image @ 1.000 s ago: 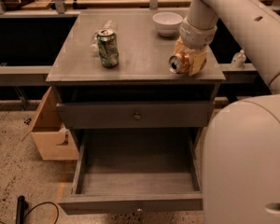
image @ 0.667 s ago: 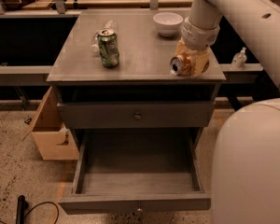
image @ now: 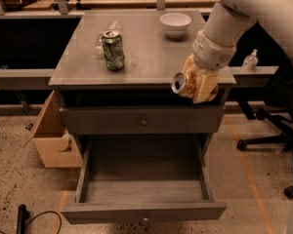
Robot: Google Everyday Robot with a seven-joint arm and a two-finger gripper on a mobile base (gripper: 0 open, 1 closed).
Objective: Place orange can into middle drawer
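Since the earlier frame my hand (image: 195, 82) has slid toward 6 o'clock, from over the surface (image: 141, 62) out to its front right edge, and the orange can (image: 180, 83) has come with it. The hand's 2 fingers are clamped around the can. It lies on its side in the grip, level with the lip of the surface, silver lid facing 9 o'clock. The middle drawer (image: 144, 191) is pulled open at 7 o'clock from the hand, well below it. The drawer above it (image: 143, 122) is pushed in. On the surface, a green can (image: 113, 50) stands upright at 10 o'clock from the hand, and a white bowl (image: 175, 23) sits at 11 o'clock near the back edge.
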